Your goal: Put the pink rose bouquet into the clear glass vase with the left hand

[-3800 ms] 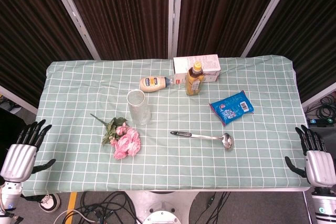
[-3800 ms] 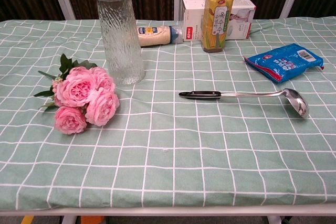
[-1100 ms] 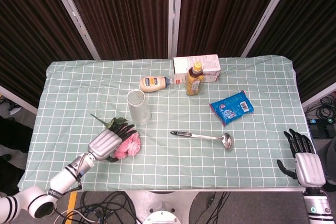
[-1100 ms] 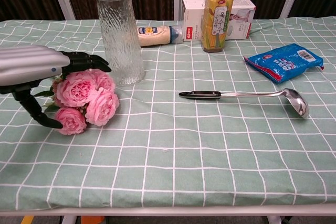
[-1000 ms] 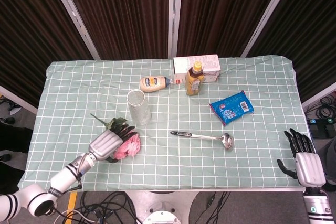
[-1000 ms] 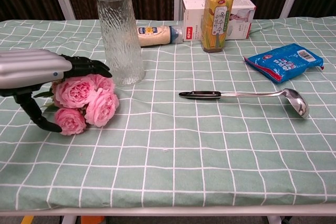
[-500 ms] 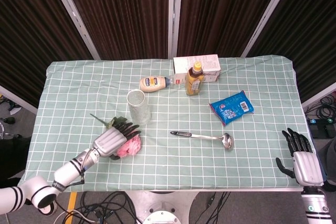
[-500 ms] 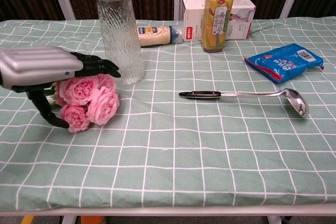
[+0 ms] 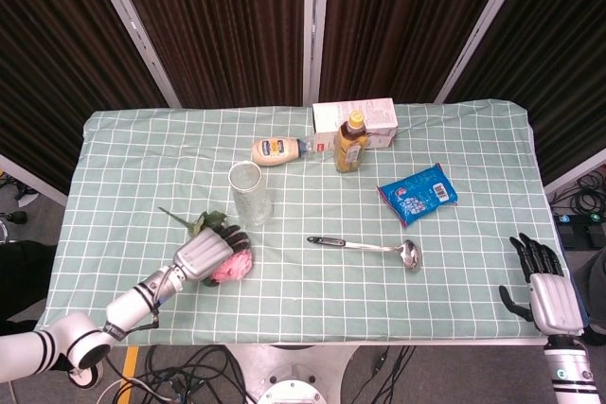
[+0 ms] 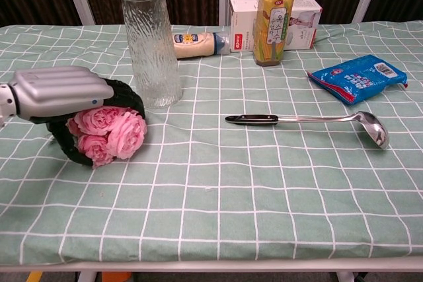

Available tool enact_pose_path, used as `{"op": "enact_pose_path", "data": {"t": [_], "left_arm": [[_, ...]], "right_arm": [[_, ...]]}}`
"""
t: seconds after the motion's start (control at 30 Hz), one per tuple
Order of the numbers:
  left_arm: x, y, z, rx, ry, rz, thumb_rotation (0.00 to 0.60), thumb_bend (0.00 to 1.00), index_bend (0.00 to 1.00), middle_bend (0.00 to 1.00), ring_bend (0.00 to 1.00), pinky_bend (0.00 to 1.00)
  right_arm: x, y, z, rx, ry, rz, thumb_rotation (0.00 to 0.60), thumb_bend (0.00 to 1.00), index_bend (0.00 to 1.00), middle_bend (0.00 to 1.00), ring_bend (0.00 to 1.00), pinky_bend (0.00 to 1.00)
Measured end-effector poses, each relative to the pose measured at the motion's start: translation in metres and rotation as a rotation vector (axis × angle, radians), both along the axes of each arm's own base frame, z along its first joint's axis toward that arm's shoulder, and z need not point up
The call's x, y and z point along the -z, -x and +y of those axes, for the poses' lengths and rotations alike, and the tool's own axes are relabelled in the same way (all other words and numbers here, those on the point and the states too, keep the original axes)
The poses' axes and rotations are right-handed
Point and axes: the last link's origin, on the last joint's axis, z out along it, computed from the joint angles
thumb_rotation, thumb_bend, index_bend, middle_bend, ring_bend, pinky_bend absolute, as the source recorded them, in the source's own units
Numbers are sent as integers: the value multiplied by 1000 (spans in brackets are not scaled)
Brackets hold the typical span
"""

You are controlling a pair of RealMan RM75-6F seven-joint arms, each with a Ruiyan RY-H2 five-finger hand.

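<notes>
The pink rose bouquet (image 10: 111, 132) lies on the green checked cloth at the front left, its blooms (image 9: 233, 264) showing past my fingers and its leafy stem (image 9: 197, 222) pointing away to the back left. My left hand (image 10: 69, 100) lies over the bouquet with its fingers curled around the blooms, gripping them; the same left hand (image 9: 204, 252) shows in the head view. The clear glass vase (image 10: 149, 43) stands upright just behind and right of that hand, also the vase (image 9: 249, 193). My right hand (image 9: 550, 293) hangs off the table's front right edge, fingers spread, holding nothing.
A metal ladle (image 10: 310, 121) lies mid-table. Behind stand a tea bottle (image 10: 274, 18) and a white carton (image 10: 304, 14), with a mayonnaise bottle (image 10: 195, 43) lying beside them. A blue snack packet (image 10: 357, 77) rests at the right.
My left hand came in from the table's left edge, settled over the bouquet, and its fingers have now curled closed around the blooms. The bouquet barely shifted. The right hand barely moved.
</notes>
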Motion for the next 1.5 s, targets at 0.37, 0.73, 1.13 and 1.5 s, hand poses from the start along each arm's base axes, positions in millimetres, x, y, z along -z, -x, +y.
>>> {"op": "enact_pose_path", "data": {"t": [0.37, 0.73, 1.13, 1.5], "left_arm": [[-3, 0, 0, 33, -56, -27, 600, 132, 478, 470, 407, 567], [-38, -5, -13, 134, -206, -80, 600, 154, 528, 548, 511, 668], [-118, -15, -10, 223, -610, -135, 600, 156, 526, 547, 506, 649], [-182, -42, 4, 308, -1023, -482, 600, 156, 527, 536, 493, 638]], "right_arm": [[-1, 0, 0, 27, -19, -6, 600, 285, 0, 0, 0, 0], [-5, 0, 3, 32, -24, -26, 600, 288, 0, 0, 0, 0], [-3, -2, 1, 12, -50, -27, 600, 290, 0, 0, 0, 0], [-9, -4, -3, 6, -35, -42, 600, 288, 0, 0, 0, 0]]}}
